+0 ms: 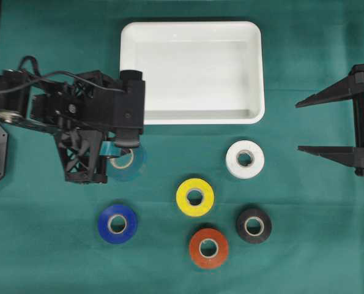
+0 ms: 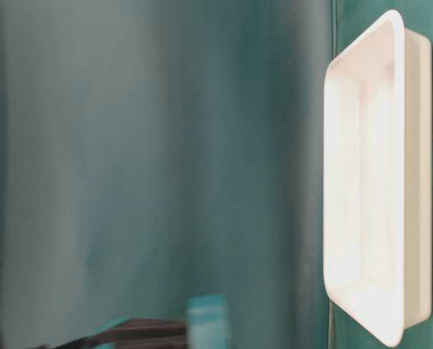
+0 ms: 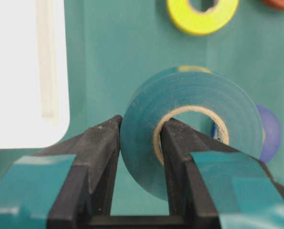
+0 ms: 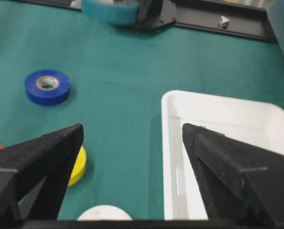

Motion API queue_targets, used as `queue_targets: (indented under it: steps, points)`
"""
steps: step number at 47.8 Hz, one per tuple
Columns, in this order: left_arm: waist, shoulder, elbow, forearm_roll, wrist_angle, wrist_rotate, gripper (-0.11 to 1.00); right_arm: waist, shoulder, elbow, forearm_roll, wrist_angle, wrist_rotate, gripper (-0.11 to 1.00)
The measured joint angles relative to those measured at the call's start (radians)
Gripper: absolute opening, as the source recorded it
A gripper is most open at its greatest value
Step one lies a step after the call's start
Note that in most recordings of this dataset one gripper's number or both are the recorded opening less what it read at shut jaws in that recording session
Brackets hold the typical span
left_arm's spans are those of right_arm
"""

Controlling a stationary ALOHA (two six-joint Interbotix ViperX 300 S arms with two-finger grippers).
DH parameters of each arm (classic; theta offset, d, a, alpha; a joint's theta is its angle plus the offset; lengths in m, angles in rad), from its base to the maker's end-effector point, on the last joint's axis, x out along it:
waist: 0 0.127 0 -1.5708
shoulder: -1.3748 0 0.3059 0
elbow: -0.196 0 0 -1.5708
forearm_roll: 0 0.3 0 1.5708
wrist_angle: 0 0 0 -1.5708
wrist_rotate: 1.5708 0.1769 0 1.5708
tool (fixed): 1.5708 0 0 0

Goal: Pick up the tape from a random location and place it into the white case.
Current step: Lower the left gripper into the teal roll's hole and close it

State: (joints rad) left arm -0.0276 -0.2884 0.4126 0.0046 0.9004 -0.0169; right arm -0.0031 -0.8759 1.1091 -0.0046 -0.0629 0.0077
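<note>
Teal tape (image 3: 189,129) is pinched through its core by our left gripper (image 3: 139,138); next we carry it toward 1 o'clock into the white case (image 1: 193,27), while our right gripper (image 1: 313,125) gapes wide.

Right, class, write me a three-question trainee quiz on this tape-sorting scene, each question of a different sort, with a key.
1. True or false: the white case already holds a roll.
2. Which colour of roll is the left gripper clamped on? A) yellow B) teal C) black
3. Fill in: the right gripper stands ____ and holds nothing.

Key:
1. False; the case is bare inside.
2. B; one finger sits inside the core of the teal roll, the other outside its wall.
3. Open.
</note>
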Motion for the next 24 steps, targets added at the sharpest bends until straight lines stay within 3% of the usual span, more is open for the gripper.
queue_targets:
  steps: [24]
  points:
    - [-0.006,-0.017,-0.026,0.000,0.034,0.000,0.20,0.000,0.002,-0.003,0.000,0.005,0.000,0.90]
